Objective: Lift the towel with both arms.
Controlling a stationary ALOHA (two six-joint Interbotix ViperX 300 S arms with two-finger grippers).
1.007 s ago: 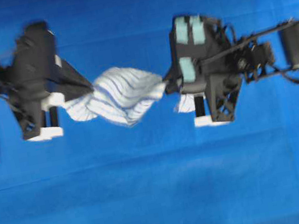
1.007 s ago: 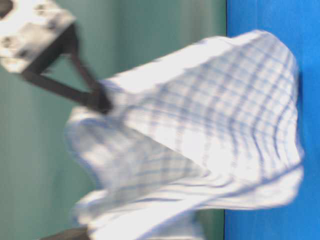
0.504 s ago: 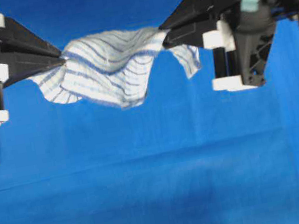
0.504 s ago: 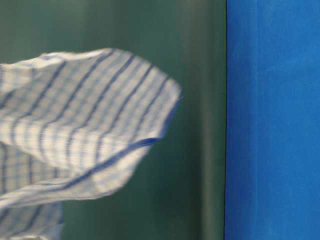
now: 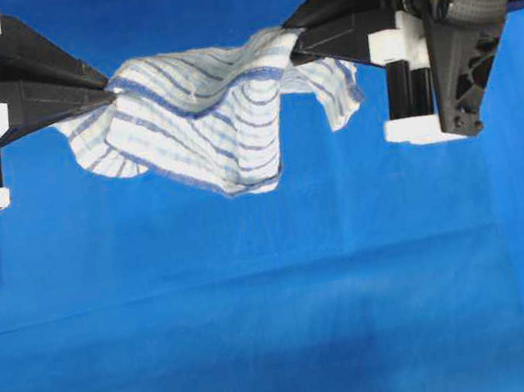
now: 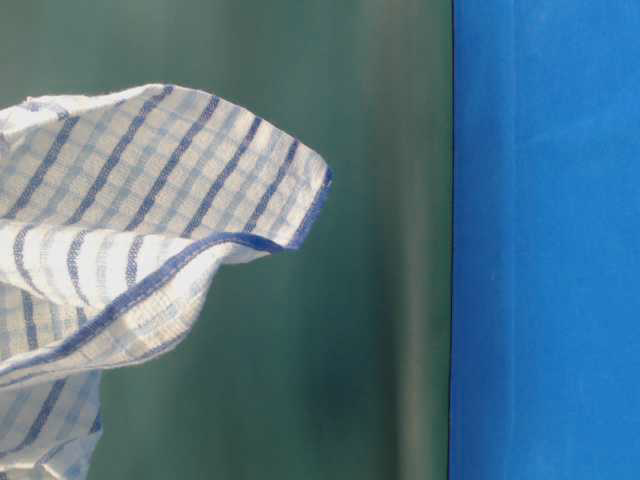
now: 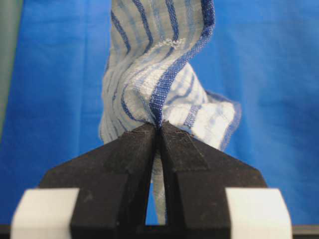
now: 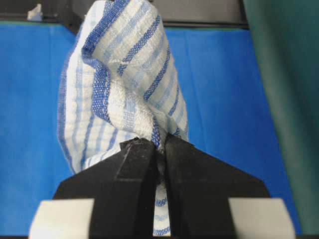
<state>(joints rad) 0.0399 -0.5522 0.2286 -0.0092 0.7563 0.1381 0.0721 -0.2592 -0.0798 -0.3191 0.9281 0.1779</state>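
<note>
Two arms level, facing | left gripper, right gripper pinch towel

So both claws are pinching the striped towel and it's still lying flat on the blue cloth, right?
Not quite. Both claws do pinch the striped towel, the left gripper and the right gripper each shut on a bunched edge. But it isn't lying flat: the table-level view shows it hanging in the air, clear of the blue cloth.
</note>
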